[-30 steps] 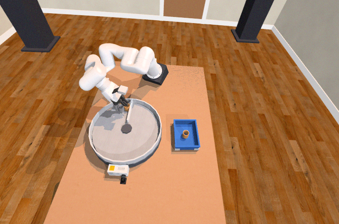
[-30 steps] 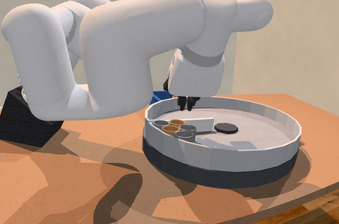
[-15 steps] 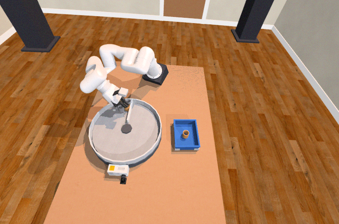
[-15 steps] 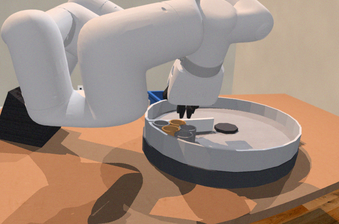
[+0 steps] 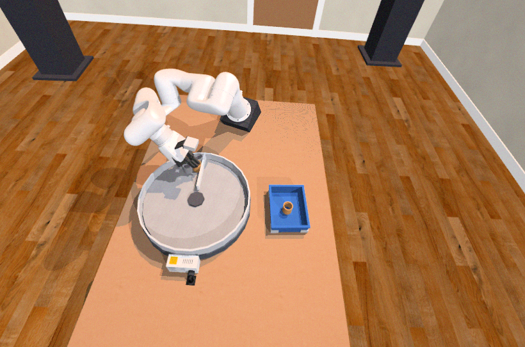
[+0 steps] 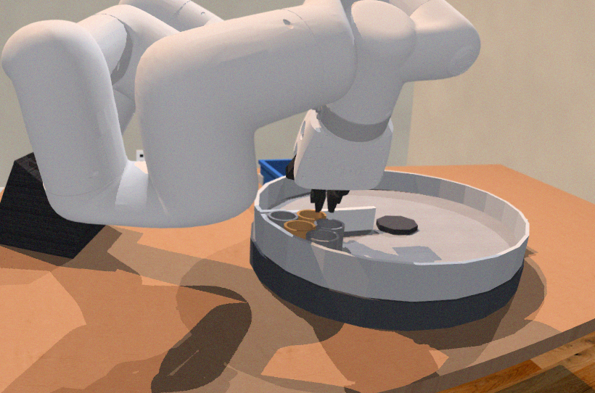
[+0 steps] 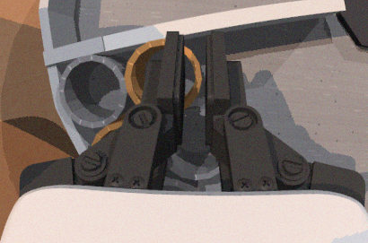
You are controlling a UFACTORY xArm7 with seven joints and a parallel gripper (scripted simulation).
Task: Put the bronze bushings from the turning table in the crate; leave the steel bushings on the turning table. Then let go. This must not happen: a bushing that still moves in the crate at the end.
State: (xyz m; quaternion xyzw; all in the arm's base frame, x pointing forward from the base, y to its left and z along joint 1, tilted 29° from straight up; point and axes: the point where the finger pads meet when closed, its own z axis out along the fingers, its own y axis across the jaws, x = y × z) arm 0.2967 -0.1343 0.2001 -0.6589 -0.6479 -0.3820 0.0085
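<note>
One bronze bushing (image 5: 287, 207) lies in the crate (image 5: 274, 211); two remain on the turning table (image 6: 397, 274); the gripper (image 7: 193, 81), narrowed and empty, straddles a bronze bushing's (image 7: 137, 65) wall.

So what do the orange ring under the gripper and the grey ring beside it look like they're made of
Bronze bushing: looks like bronze, judging by its matte orange-brown colour. Steel bushing: seemingly steel, dull grey and unpolished. Neither shows a shine, so colour alone suggests metal.

A small white control box with an orange label (image 5: 182, 262) sits well away from the gripper, and two dark rectangular pedestals (image 5: 38, 25) (image 5: 395, 20) stand far beyond it.
</note>
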